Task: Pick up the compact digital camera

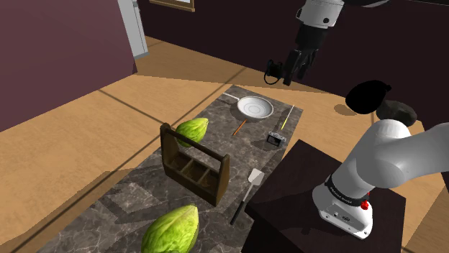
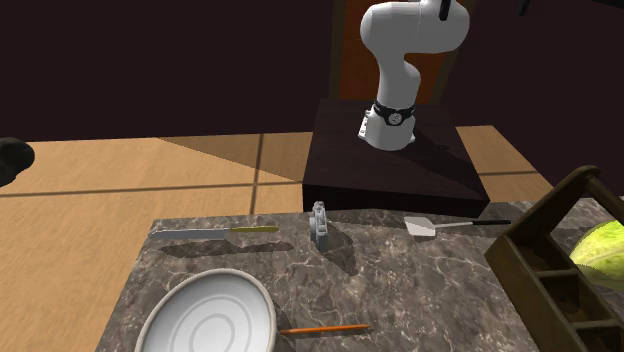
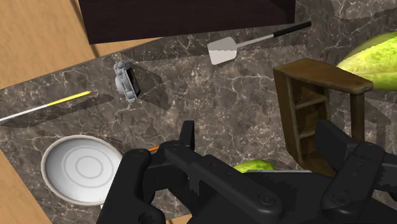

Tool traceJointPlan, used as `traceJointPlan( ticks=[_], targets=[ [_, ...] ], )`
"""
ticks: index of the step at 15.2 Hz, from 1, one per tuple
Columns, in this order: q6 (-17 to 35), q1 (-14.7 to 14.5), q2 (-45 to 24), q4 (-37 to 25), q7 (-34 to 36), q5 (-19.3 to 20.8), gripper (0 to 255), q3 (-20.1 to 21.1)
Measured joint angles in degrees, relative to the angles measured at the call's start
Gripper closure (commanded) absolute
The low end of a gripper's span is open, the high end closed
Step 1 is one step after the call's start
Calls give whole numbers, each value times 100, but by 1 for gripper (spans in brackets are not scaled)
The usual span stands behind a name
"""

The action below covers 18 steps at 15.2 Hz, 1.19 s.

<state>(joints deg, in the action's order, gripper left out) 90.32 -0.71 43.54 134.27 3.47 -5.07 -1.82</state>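
While the gripper (image 1: pixel 293 70) hangs high above the table (image 1: pixel 137 194), toward its bowl (image 1: pixel 255 108) end, fingers wide apart with nothing between them, the grey camera (image 1: pixel 274 138) sits untouched near the table's edge beside the stand (image 1: pixel 302 187). I judge that approach, descent, grasp and lift are all left to do. The shoulder view gives that height, and the second exterior view adds that the camera stands upright between knife (image 2: pixel 215 231) and spatula (image 2: pixel 421 227).

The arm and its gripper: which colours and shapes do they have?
The arm has rounded white segments with a black collar near its base, beside a small red mark. The gripper is all black and blocky, with two fingers.
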Motion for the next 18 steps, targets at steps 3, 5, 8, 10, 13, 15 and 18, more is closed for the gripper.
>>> traceJointPlan(
  ticks=[3,5,8,10,13,15,18],
  targets=[
    [171,27,34,222,-82,58,0,-46],
    [467,58,-34,479,-186,131,0,-101],
    [949,150,-46,984,-418,299,0,-257],
    [1278,207,-120,1261,-551,403,0,-351],
    [1831,300,-319,1646,-751,564,0,-503],
    [2204,372,-468,1884,-885,677,0,-613],
    [2862,464,-842,2192,-1076,832,0,-779]
  ],
)
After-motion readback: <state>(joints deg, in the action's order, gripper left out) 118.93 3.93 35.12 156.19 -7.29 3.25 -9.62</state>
